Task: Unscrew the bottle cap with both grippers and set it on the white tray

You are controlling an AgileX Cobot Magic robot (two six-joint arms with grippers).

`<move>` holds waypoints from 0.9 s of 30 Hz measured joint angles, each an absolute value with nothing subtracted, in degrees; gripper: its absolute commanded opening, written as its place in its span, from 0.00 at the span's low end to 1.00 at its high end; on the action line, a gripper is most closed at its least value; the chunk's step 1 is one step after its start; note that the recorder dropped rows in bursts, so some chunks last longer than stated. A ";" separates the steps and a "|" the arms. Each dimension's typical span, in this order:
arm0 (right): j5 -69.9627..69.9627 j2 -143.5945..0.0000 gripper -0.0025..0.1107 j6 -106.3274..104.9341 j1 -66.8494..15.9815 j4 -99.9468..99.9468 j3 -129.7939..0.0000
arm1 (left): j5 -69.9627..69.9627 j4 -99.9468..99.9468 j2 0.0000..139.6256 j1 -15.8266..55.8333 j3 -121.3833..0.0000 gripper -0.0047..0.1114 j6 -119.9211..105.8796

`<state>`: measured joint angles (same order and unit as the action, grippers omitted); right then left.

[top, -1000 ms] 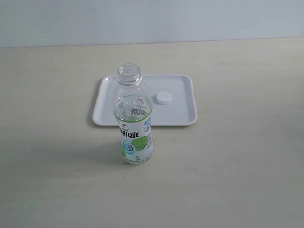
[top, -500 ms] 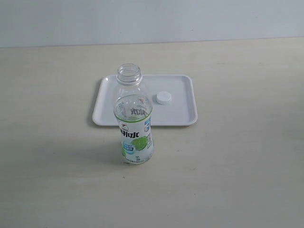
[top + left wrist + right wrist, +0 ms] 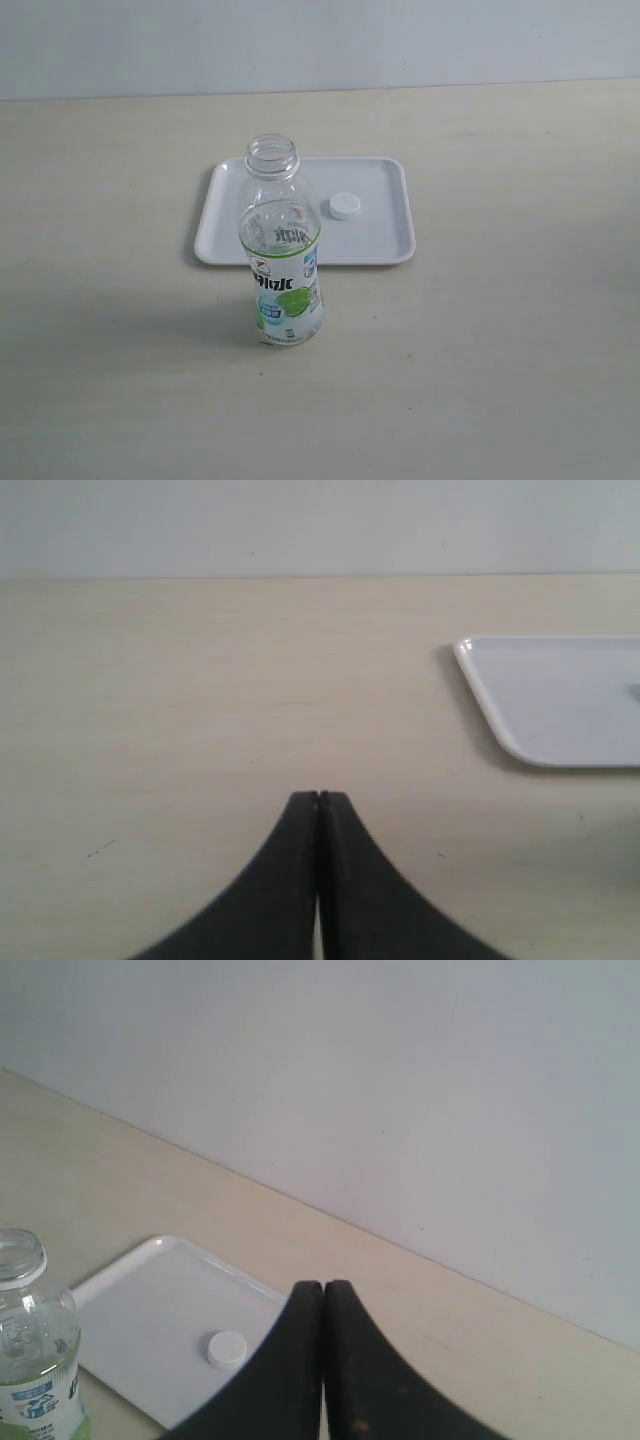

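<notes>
I have the bottle [image 3: 283,250] standing upright on the tabletop [image 3: 500,350], its neck open with no cap on it. Its base sits in front of the near rim of the white tray [image 3: 380,235], apart from it. In the exterior view its upper half overlaps the tray's left part.

The bottle cap [image 3: 345,206] lies flat inside the tray, near the middle. It is clear of the rim and apart from the bottle, and nothing is holding it.

Neither arm appears in the exterior view. On the left wrist view the left gripper [image 3: 318,798] has its jaws pressed tip to tip with nothing between them. It is over bare tabletop, with one rounded corner of the tray off to the side. On the right wrist view the right gripper [image 3: 323,1285] also has its jaws closed together and empty. The tray, the cap and the bottle's open neck lie beyond the tips, and the black jaws hide part of the tray's rim.

Against the exterior pictures from half a second and a second ago, I find no difference. The bottle, cap and tray sit exactly where they were, and no arm has come into that view.
</notes>
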<state>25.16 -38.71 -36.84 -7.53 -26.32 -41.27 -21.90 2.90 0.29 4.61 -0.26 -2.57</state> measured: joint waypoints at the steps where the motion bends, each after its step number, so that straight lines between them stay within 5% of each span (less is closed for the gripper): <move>1: 25.16 -38.71 0.02 -36.84 -7.53 -26.32 -41.27 | -21.66 2.90 0.29 4.61 -0.14 0.04 -2.57; 27: 25.16 -38.71 0.02 -36.71 -7.53 -26.32 -41.27 | -21.07 2.90 0.29 4.61 -0.16 0.04 -2.57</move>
